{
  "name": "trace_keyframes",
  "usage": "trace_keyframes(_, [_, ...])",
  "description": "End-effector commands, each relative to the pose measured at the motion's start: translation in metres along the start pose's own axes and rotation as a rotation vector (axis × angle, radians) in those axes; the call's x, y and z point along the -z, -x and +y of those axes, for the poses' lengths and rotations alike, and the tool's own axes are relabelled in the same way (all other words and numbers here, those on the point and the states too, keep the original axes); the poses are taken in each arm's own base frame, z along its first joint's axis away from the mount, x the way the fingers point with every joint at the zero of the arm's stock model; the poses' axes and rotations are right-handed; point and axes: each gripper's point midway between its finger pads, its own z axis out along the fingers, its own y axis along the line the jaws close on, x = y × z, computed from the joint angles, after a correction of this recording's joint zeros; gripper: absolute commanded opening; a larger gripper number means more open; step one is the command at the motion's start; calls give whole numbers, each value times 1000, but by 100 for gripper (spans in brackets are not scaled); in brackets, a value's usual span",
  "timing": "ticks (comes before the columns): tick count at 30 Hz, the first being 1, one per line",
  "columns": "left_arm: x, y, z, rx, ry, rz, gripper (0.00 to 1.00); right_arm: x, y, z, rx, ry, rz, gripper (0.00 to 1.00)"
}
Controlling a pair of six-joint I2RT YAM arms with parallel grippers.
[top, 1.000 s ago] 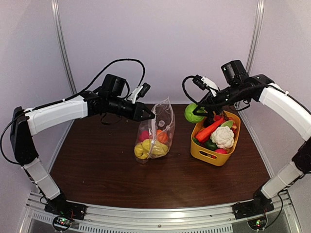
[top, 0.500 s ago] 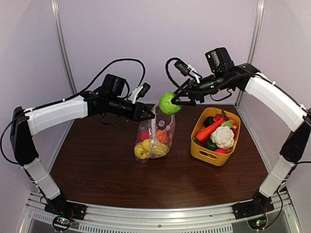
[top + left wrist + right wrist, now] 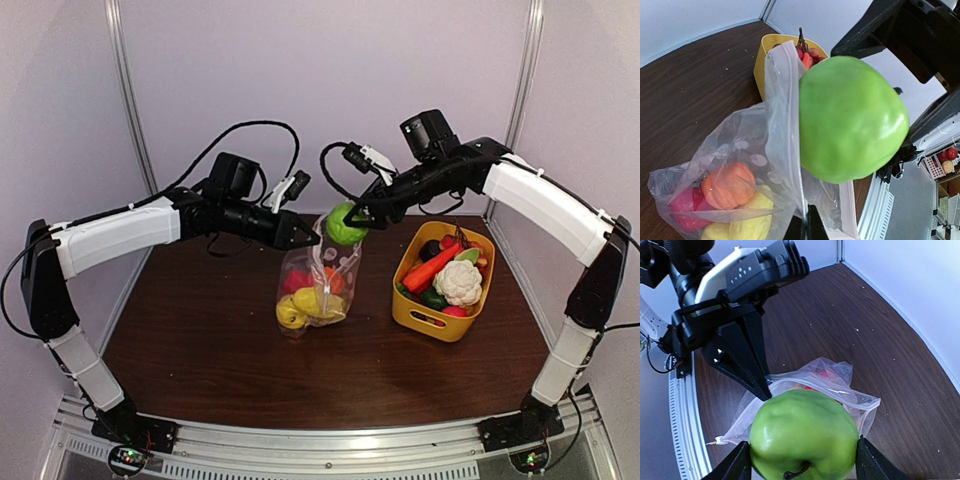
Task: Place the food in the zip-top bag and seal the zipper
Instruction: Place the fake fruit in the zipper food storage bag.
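green ball [image 3: 345, 224] moved over zip-top bag [image 3: 320, 278] | right pincer [image 3: 802, 460] clamps it | left pincer [image 3: 804, 227] pinches bag (wrist-view)

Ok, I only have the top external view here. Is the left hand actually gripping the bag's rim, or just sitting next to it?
Observer: Gripping. The left wrist view shows the left hand shut on the zip-top bag's rim, holding one wall upright.
Operator: Is the mouth open under the apple?
Observer: In the right wrist view the two rims look parted just beyond the green apple, though the apple hides part of the opening.
Operator: Is the right hand's hold centred?
Observer: Yes, the apple sits squarely between both fingers, stem end toward the camera.
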Motion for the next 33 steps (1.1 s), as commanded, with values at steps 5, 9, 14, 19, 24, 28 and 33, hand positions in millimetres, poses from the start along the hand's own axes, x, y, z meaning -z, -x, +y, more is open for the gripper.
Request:
trace_keyframes(5, [11, 15, -17, -28, -50, -69, 0, -23, -22, -8, 59, -149, 116, 57])
trace_keyframes(9, [12, 15, -18, -24, -55, -69, 0, -31, -22, 5, 95, -148, 140, 59])
trace_keyframes(14, [12, 16, -18, -25, -55, -71, 0, -29, -11, 1, 90, -187, 127, 70])
trace_keyframes(19, [13, 16, -16, -25, -41, -75, 0, -10, 3, 8, 111, -190, 92, 83])
trace_keyframes(24, [11, 15, -14, -21, -36, -71, 0, 11, 11, 23, 113, -147, 38, 87])
trace_keyframes(28, [12, 16, -4, -17, 17, -70, 0, 42, 20, 24, 144, -170, -4, 87])
trace_keyframes(33, [69, 59, 8, -115, 201, -146, 0, 87, 7, -23, 78, -318, -40, 85])
